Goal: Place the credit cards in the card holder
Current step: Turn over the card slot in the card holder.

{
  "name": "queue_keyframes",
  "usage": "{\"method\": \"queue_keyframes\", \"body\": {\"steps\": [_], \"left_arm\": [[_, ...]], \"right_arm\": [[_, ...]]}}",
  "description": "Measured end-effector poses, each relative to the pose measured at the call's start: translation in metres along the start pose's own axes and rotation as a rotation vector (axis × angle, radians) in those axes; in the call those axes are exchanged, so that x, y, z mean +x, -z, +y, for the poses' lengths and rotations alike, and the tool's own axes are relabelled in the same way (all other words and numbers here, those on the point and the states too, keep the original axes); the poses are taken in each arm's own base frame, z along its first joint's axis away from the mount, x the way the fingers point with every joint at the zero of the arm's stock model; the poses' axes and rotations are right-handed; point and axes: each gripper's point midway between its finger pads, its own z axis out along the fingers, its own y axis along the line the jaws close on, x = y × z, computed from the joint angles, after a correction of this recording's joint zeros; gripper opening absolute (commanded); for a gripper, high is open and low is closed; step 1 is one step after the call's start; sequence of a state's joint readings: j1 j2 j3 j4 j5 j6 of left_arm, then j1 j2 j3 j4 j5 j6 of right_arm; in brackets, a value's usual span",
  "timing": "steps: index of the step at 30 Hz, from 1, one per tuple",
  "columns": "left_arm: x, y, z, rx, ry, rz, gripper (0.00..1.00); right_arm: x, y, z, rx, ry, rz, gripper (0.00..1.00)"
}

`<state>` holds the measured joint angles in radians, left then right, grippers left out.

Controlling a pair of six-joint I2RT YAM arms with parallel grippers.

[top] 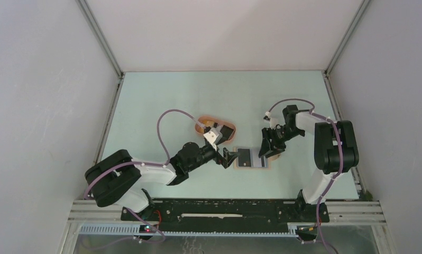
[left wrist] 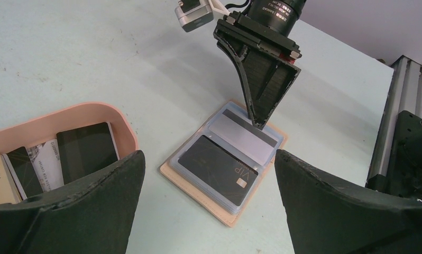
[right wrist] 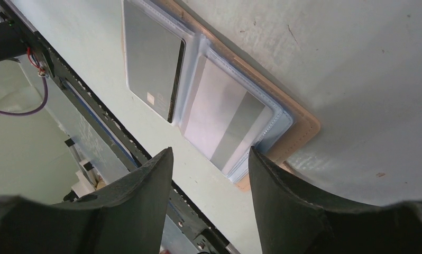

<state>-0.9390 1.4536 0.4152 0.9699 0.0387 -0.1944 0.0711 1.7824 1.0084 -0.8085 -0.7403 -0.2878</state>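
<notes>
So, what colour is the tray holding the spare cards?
Peach-pink tray, clearest in the left wrist view.

card holder lies open on table, between left gripper at its left and right gripper over its right half; two cards side by side in it; tray behind-left, more cards inside
</notes>
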Motion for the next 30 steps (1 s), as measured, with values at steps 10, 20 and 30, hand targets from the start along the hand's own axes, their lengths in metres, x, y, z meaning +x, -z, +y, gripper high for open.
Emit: {"method": "queue_keyframes", "body": {"steps": [10,20,30], "left_arm": [[0.0023,-0.0003,-0.0028,0.017,0.000,0.008,0.96],[0.0065,-0.0009,-0.0025,0.018,0.000,0.019,0.96],[0.0081,-0.0010,-0.0031,0.023,0.000,0.024,0.96]], "right_arm": [[-0.0010,0.0014,0.0007,-0.001,-0.053,-0.006,0.69],[-0.0029,0.0015,0.0007,0.003,-0.117,-0.008,0.72],[-0.0059,0.0000,0.0006,-0.002,-0.203,-0.007,0.70]]}}
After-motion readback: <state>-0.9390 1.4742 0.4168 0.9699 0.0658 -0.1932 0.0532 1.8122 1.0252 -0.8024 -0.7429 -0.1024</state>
